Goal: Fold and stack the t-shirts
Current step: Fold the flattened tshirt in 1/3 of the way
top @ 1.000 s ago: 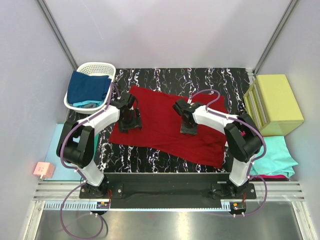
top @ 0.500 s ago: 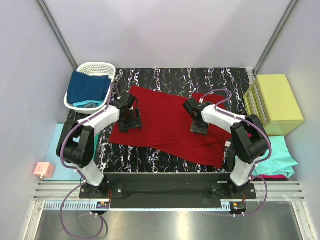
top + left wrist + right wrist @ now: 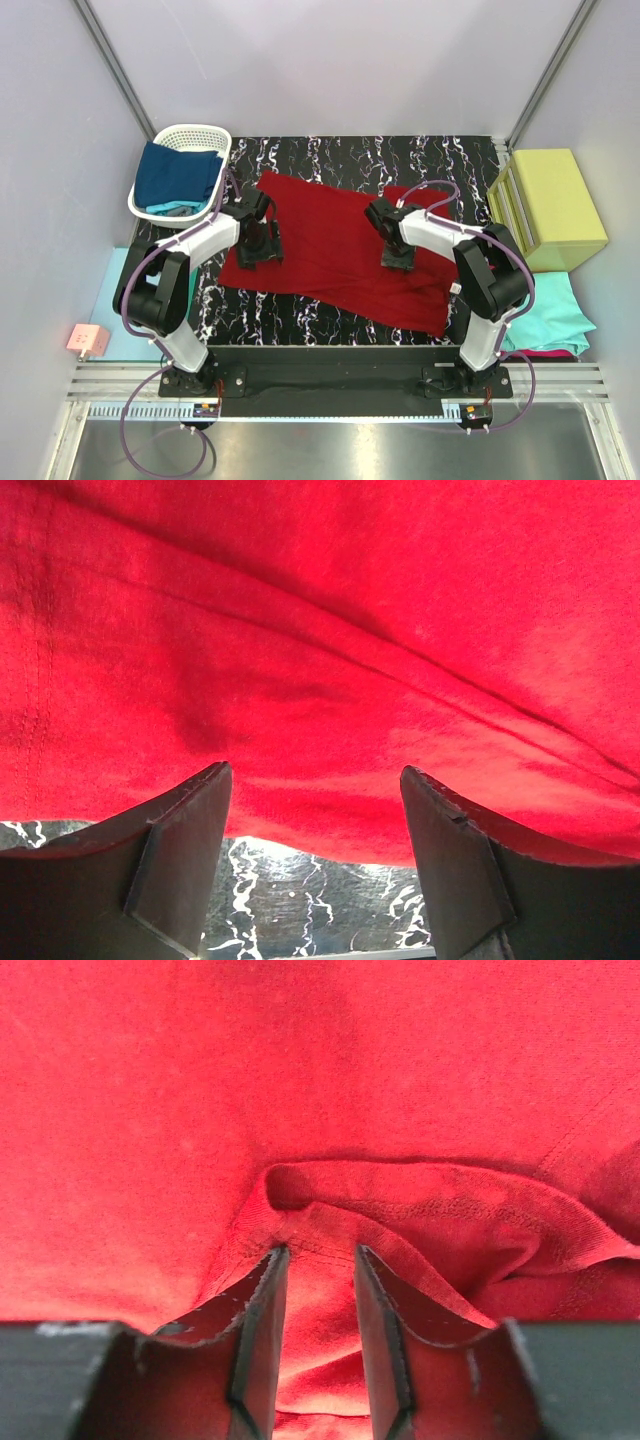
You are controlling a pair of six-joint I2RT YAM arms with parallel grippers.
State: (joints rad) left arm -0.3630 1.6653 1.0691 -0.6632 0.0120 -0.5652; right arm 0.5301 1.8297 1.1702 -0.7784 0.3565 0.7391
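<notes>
A dark red t-shirt (image 3: 330, 250) lies spread on the black marbled table (image 3: 350, 160). My left gripper (image 3: 258, 245) sits low over the shirt's left edge. In the left wrist view it is open (image 3: 315, 780), with the shirt's hem (image 3: 320, 820) and bare table between the fingers. My right gripper (image 3: 398, 255) presses down on the shirt's right part. In the right wrist view its jaws (image 3: 320, 1255) stand narrowly apart with red cloth between them, and a bunched collar fold (image 3: 400, 1200) lies just ahead of the fingertips.
A white basket (image 3: 190, 132) at the back left holds a navy blue shirt (image 3: 178, 175). A yellow-green box (image 3: 555, 205) stands at the right. A teal shirt (image 3: 548, 310) lies over a magenta one (image 3: 545, 352) near the right arm's base. A pale-blue sheet (image 3: 110, 290) lies at the left.
My right gripper has moved to the right across the red shirt, to the collar fold, and its jaws have narrowed slightly. The left arm has not moved.
</notes>
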